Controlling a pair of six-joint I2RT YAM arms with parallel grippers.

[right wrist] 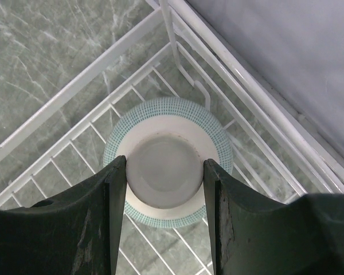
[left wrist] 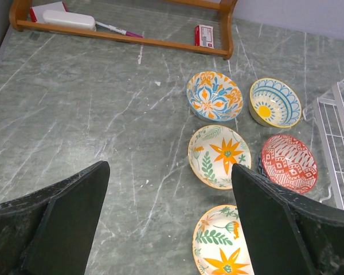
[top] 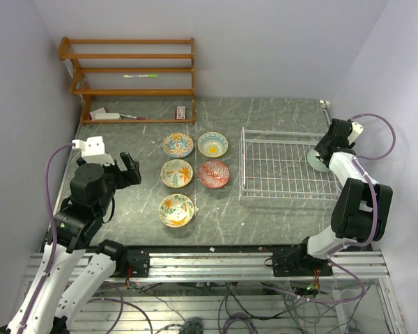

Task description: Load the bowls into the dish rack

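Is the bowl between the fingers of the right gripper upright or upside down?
Upside down. In the right wrist view the bowl turns its foot ring to the camera, held by the right gripper, with the dish rack wires behind it.

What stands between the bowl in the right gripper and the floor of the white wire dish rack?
Nothing visible. The right gripper holds the upturned mint-rimmed round ceramic bowl by its foot at a corner of the white wire dish rack; only bare wires show around it.
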